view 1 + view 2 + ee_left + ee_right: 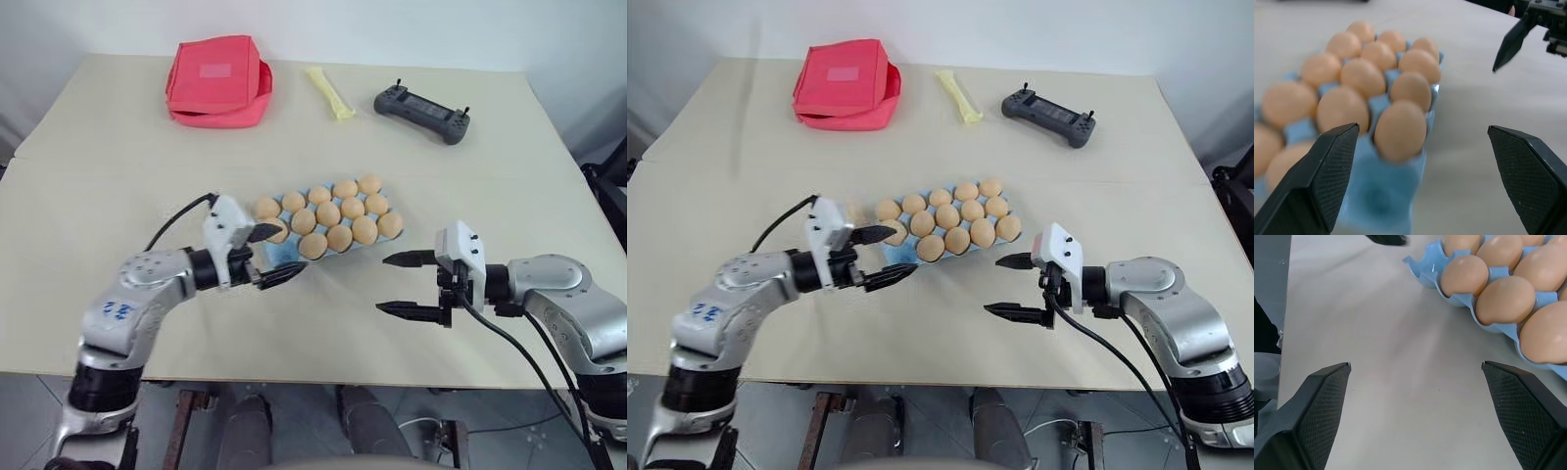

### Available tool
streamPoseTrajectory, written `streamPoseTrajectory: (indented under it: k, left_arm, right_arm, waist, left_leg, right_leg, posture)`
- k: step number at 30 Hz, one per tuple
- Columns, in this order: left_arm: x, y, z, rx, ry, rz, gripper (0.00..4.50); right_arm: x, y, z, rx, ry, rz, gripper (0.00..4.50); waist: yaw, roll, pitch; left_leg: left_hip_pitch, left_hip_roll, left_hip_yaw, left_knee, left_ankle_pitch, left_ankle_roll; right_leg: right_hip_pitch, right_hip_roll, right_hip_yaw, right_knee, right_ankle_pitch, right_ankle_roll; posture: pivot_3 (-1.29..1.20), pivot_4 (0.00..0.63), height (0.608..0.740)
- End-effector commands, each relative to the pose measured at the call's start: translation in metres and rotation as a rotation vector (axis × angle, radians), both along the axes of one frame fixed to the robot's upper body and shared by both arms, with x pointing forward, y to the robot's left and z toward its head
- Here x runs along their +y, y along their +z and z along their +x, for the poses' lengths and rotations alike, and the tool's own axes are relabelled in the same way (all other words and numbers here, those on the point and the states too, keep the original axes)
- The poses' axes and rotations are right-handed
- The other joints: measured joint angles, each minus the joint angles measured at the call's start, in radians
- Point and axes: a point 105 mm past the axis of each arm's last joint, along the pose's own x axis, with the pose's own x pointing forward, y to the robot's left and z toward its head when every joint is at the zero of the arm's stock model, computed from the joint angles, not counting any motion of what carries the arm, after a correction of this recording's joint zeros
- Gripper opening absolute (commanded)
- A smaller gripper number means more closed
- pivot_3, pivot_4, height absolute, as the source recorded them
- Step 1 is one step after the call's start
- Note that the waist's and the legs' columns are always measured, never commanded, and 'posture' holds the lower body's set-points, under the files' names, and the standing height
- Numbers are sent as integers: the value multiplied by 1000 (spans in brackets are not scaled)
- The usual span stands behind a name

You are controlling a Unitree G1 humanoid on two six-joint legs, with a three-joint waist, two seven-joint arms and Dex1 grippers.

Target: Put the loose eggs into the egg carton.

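Note:
The light blue egg carton (280,254) lies mid-table, and several pale tan-orange eggs (328,213) fill its cups. Every egg I see sits in a cup. The cup at the carton's near left corner (1376,201) is bare blue. My left gripper (273,255) is open at that corner, one finger over the carton's left end and the other just in front of it, with nothing between them. To the right of the carton, my right gripper (405,285) hovers open and empty above bare table, pointing left toward the carton (1425,275).
A red fabric pouch (217,80) lies at the back left of the table. A pale yellow strip (331,93) and a black handheld controller (421,113) lie at the back. The table's front edge (313,377) runs just below both grippers.

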Motion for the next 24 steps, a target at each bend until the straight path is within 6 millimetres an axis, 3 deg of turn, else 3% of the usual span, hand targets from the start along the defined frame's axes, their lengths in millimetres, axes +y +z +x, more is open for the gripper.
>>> streamPoseTrajectory:
  k: [1,8,11,17,24]
  left_arm:
    - [30,18,-6,-40,72,-11,4483]
    - [102,17,-11,-62,334,42,4483]
    - [122,13,-11,-71,411,70,4483]
    - [130,11,-3,-75,440,55,4483]
    - [122,-1,37,-71,431,79,4483]
  right_arm:
    - [-2,10,1,-39,8,22,4500]
    - [-5,8,7,-42,14,22,4500]
    - [-5,8,9,-46,18,22,4500]
    - [-3,10,12,-55,20,25,4500]
    - [-2,9,12,-54,13,30,4500]
  waist:
    - [-1,0,0]
    - [-4,0,0]
    - [-3,0,0]
    - [1,0,0]
    - [1,0,0]
  left_leg:
    - [0,0,0,0,0,0]
    - [0,0,0,0,0,0]
    - [0,0,0,0,0,0]
    - [0,0,1,0,0,0]
    - [0,0,1,0,0,0]
  right_leg:
    - [0,0,0,0,0,0]
    - [0,0,0,0,-3,-5]
    - [-1,0,0,0,-3,-6]
    - [0,-1,0,-1,-6,-12]
    - [0,-1,-1,0,-3,-6]
  posture:
    - [0,150,740]
    - [0,150,740]
    - [0,150,740]
    - [0,150,740]
    - [0,150,740]
